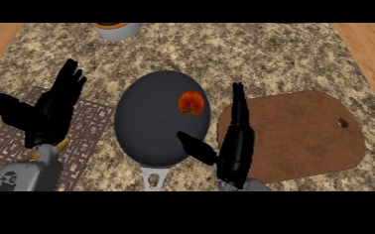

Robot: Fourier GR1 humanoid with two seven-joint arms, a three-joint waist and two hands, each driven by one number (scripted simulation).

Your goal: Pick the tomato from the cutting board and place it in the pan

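The tomato (191, 102) sits inside the pan (150, 129), near the pan's right side. It is not on the cutting board (307, 134) now. The board lies to the right of the pan, and nothing is on it. So the job looks done, or very nearly done.

The right hand (236, 144) is between the pan and the board. Its fingers point straight up the view and its thumb sticks out over the pan's edge. It is open and holds nothing. The tomato is a little way above the thumb and does not touch the hand.

The left hand (53, 110) is at the left of the view, over a woven mat (92, 124). Its fingers are straight and spread. It is open too, and it just rests there.

The tomato is small, round and red, with a green bit in the middle. I think it is light and easy to lift. Its skin looks smooth, so it may be slippery, and it could roll in the pan. It is probably soft, so a hard squeeze might squash it. If it had to be picked up again, the best place to hold it would be around its wide middle, with the thumb on one side and the fingers on the other.

The pan's handle (152, 177) points toward the robot. A cup (117, 30) stands far back on the counter (278, 54).
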